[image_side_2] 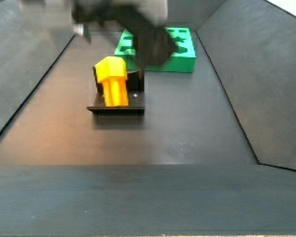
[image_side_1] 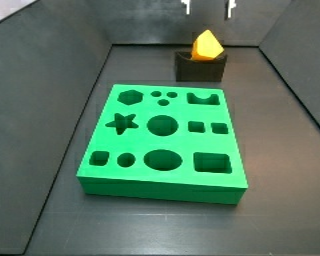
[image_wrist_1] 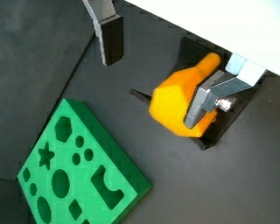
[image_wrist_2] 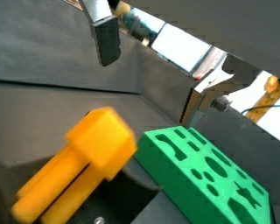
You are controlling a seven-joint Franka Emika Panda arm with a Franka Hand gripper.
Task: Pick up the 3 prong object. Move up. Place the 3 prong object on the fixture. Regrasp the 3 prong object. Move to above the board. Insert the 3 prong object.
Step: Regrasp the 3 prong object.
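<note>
Dark walled bin, black floor. 3 prong object (image_side_1: 206, 43) sits on fixture (image_side_1: 199, 68) near far wall in side view, yellow body leaning up out of notch. Gripper (image_side_1: 208, 7) hangs above it, my fingers (image_wrist_1: 109, 39) spread, nothing between them. Board (image_side_1: 164, 138) mid-floor, holes all vacant. Judging: pick, lift, place on fixture done. Left: regrasp, carry above board, insert into three small round holes.

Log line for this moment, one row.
gripper: open, above fixture, empty | 3 prong object: resting on fixture | board: nothing inserted | stage: before regrasp
</note>
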